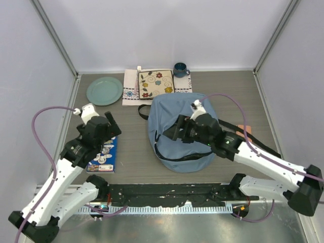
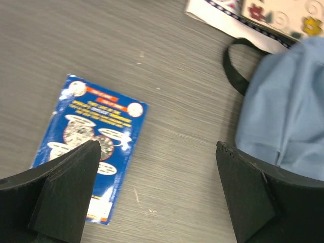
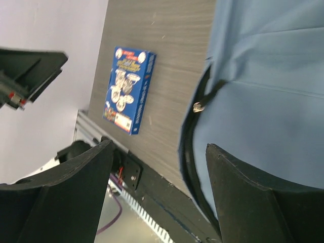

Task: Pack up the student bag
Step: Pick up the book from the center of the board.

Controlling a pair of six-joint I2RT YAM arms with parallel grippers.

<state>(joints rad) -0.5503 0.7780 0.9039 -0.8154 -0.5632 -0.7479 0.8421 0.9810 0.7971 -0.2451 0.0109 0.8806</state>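
Note:
The student bag [image 1: 179, 147], a light-blue soft backpack with black straps, lies in the middle of the table. A blue book [image 1: 104, 156] lies flat to its left. My left gripper [image 1: 112, 127] hangs open over the book's far end, with nothing between its fingers. In the left wrist view the book [image 2: 96, 131] is under the left finger and the bag [image 2: 286, 106] is by the right finger. My right gripper [image 1: 173, 133] is open above the bag's left side. In the right wrist view the bag's dark zipper line and pull [image 3: 199, 106] run between the fingers.
A teal plate [image 1: 105, 90] sits at the back left. Behind the bag, an embroidered white cloth mat [image 1: 130, 91] carries a flowered square plate [image 1: 156, 82], with a dark blue mug [image 1: 179, 69] beside it. A black strap loop [image 2: 234, 66] lies on the table.

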